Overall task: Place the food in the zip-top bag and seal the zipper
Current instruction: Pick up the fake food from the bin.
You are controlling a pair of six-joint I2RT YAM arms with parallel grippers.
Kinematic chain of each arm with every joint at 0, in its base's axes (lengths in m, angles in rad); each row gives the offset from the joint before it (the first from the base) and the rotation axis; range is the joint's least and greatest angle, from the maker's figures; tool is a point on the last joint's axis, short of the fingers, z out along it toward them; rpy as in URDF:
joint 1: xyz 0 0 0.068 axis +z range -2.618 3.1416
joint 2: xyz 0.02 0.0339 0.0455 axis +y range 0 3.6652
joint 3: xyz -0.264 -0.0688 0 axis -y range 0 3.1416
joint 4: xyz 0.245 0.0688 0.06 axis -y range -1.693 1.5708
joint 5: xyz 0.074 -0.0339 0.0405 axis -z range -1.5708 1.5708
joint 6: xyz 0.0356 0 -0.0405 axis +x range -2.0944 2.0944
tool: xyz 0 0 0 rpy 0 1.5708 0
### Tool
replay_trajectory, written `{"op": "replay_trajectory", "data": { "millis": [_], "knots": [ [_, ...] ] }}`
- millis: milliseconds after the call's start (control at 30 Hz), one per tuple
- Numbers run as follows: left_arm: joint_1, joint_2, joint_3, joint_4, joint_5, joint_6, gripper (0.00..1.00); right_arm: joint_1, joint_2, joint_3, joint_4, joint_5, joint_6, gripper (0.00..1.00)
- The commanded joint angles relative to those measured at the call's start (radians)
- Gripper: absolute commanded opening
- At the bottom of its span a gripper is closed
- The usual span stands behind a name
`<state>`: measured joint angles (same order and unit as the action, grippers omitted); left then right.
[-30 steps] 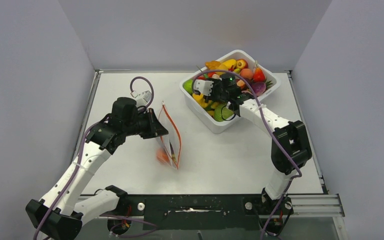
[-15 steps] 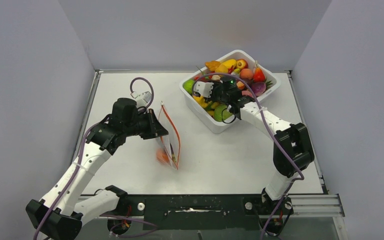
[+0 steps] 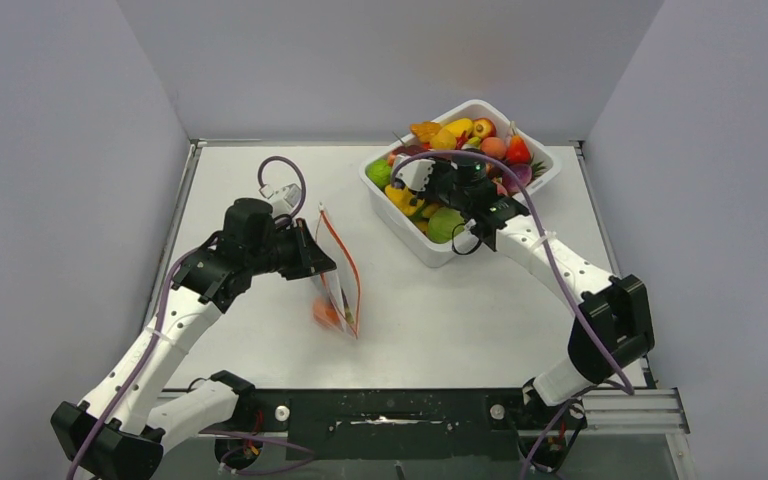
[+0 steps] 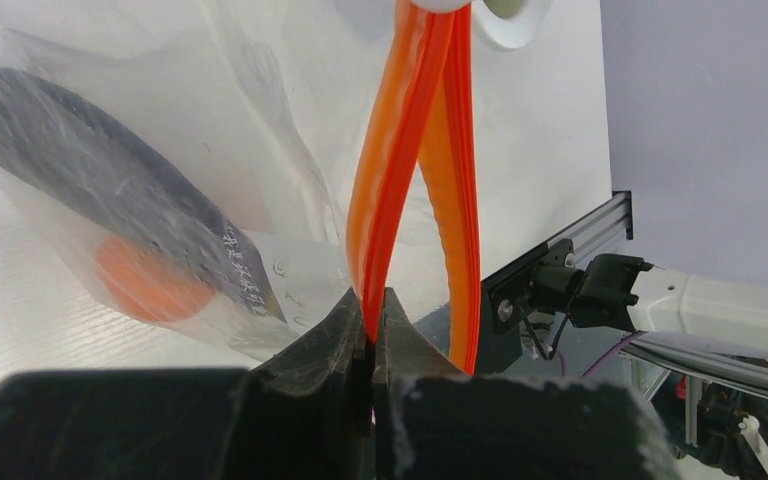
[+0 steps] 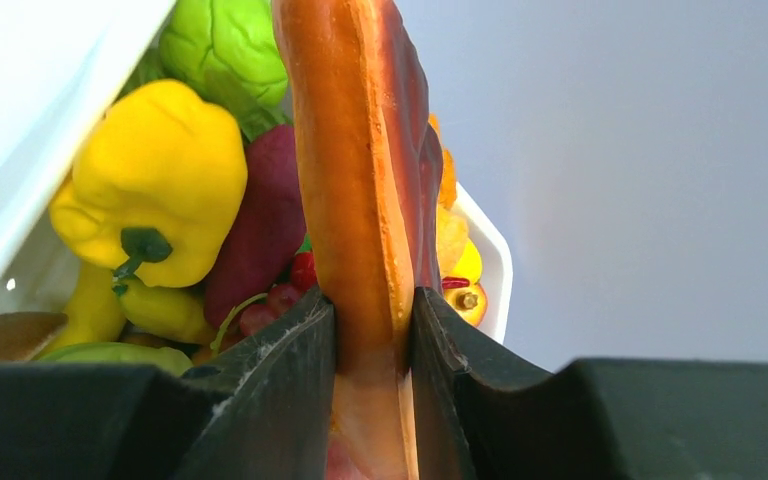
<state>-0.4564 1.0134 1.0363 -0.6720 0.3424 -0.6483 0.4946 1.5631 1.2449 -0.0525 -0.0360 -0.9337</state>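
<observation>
bench (image 3: 460, 310): white, fills the middle of the top view; arms bolted at its lower edge.
left arm: reaches from lower left up to centre-left of the top view.
right arm: reaches from lower right up to the tub, upper centre.
white tub (image 3: 436, 257): upper centre-right of the top view, set at an angle, heaped with the food.
zip-top bag (image 3: 338, 285): centre-left of the top view, well apart from the tub, held up on edge with mouth side uppermost. Lower end is down at the bench; cannot tell if it rests there.
zipper (image 4: 400, 150): red-orange strip, two lips. They meet at the top of the left wrist view and spread apart lower down, so the mouth is part open.
left gripper (image 4: 371, 305): fingers (image 4: 325, 340) pressed together, pinching the left lip of the zipper only. Right lip hangs free just beside them.
right gripper (image 5: 373, 305): fingers (image 5: 295, 350) a narrow gap apart, clamped on both sides of the sausage, over the tub.
sausage (image 5: 355, 180): long, orange-red, runs straight up the middle of the right wrist view and out the top of it.
yellow pepper (image 5: 165, 185): left of the sausage in the tub, stem down, not touched by the fingers.
purple piece (image 5: 265, 215): between pepper and sausage, touching only the pepper.
green piece (image 5: 225, 45): top of the right wrist view, above the pepper.
orange ball (image 4: 150, 278): inside the bag at its lower end, lower left of the left wrist view.
</observation>
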Motion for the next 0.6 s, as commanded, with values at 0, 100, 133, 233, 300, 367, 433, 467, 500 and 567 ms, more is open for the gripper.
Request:
{"op": "replay_trajectory", "data": {
  "millis": [0, 100, 133, 233, 300, 367, 433, 467, 500, 567],
  "knots": [
    [0.004, -0.022, 0.019, 0.076, -0.016, -0.007, 0.00, 0.014, -0.106, 0.001, 0.089, -0.005, 0.110, 0.10],
    [0.004, -0.023, 0.018, 0.086, -0.030, -0.006, 0.00, 0.017, -0.152, 0.003, 0.093, -0.003, 0.247, 0.10],
    [0.004, -0.022, 0.016, 0.093, -0.031, -0.005, 0.00, 0.020, -0.169, 0.003, 0.095, -0.001, 0.286, 0.10],
    [0.004, -0.020, 0.016, 0.106, -0.032, 0.000, 0.00, 0.035, -0.230, -0.014, 0.103, -0.002, 0.405, 0.10],
    [0.004, -0.015, 0.022, 0.114, -0.032, -0.001, 0.00, 0.054, -0.271, -0.031, 0.100, -0.009, 0.474, 0.09],
    [0.004, -0.007, 0.029, 0.124, -0.026, -0.006, 0.00, 0.080, -0.315, -0.059, 0.103, -0.017, 0.526, 0.09],
    [0.004, -0.001, 0.034, 0.131, -0.027, -0.008, 0.00, 0.108, -0.360, -0.081, 0.110, 0.003, 0.584, 0.08],
    [0.004, 0.004, 0.035, 0.134, -0.029, -0.010, 0.00, 0.115, -0.390, -0.089, 0.110, 0.014, 0.620, 0.09],
    [0.004, 0.008, 0.037, 0.137, -0.029, -0.014, 0.00, 0.120, -0.413, -0.096, 0.110, 0.025, 0.661, 0.08],
    [0.004, 0.011, 0.036, 0.145, -0.032, -0.022, 0.00, 0.123, -0.456, -0.102, 0.097, 0.039, 0.743, 0.08]
  ]
}}
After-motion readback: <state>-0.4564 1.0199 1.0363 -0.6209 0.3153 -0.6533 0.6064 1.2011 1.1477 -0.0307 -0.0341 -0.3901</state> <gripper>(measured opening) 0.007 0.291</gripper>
